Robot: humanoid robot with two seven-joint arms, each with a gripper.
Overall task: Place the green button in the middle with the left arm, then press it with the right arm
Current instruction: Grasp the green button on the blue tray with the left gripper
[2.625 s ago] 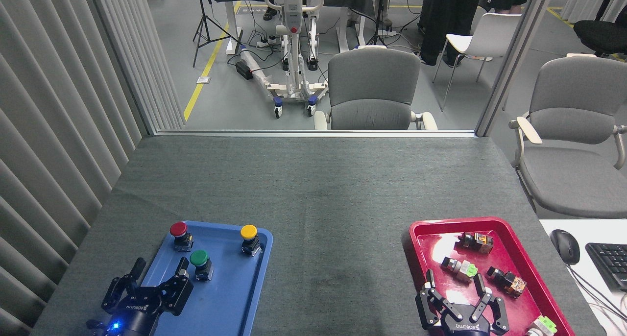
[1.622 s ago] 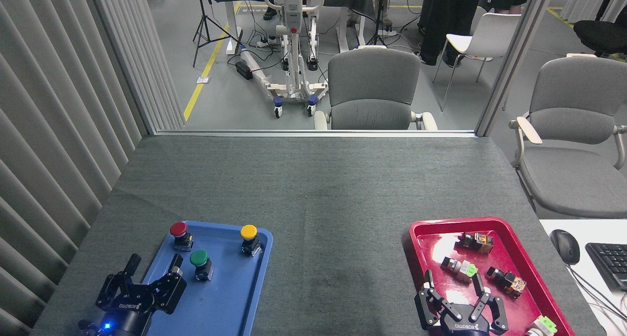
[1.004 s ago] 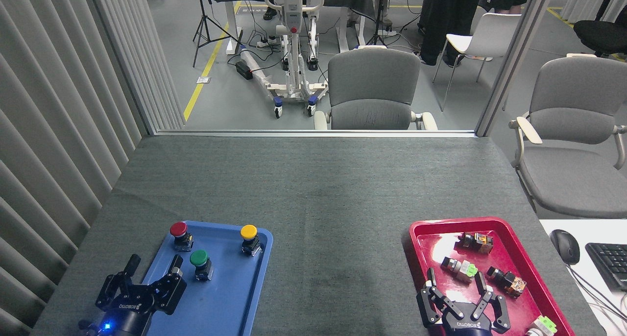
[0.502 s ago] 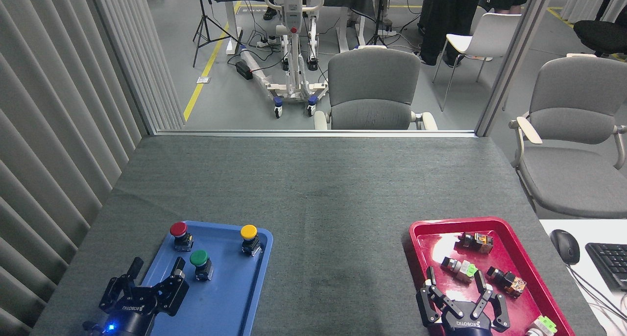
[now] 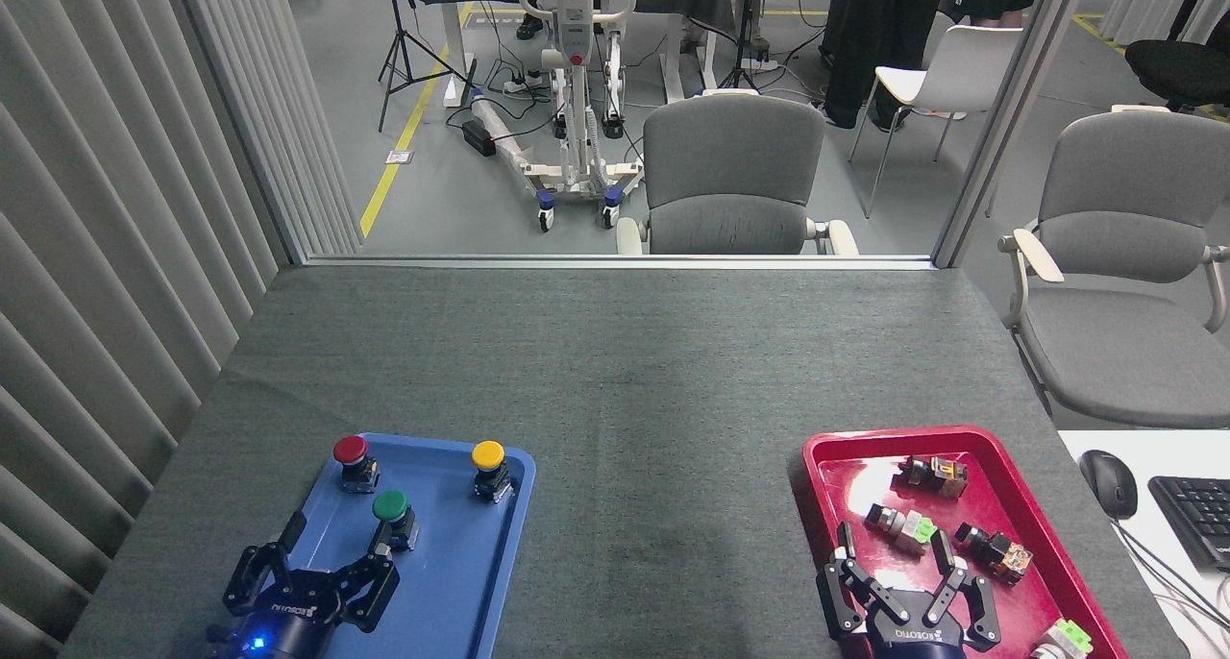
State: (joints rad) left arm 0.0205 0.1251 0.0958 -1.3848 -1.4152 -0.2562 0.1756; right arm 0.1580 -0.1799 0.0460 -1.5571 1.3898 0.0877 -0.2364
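The green button [image 5: 391, 511] stands upright on the blue tray [image 5: 452, 582], between a red-capped button [image 5: 352, 457] and a yellow-capped button [image 5: 490, 465]. My left gripper [image 5: 336, 536] hovers over the tray's near left part, open, with its right finger just short of the green button's base and its left finger well to the left. Nothing is held. My right gripper [image 5: 894, 544] is open above the red tray [image 5: 1028, 515], empty. The middle [image 5: 663, 486] is bare dark grey felt between the two trays.
The red tray holds several small switch parts [image 5: 901, 528]. A mouse [image 5: 1108, 482] and keyboard [image 5: 1196, 515] sit on a white desk at the right. Slatted panels wall the left side; grey chairs stand beyond the table's far edge.
My left gripper has shifted right and slightly nearer, so its right finger now sits beside the green button. The right gripper has barely moved. The buttons stay in place.
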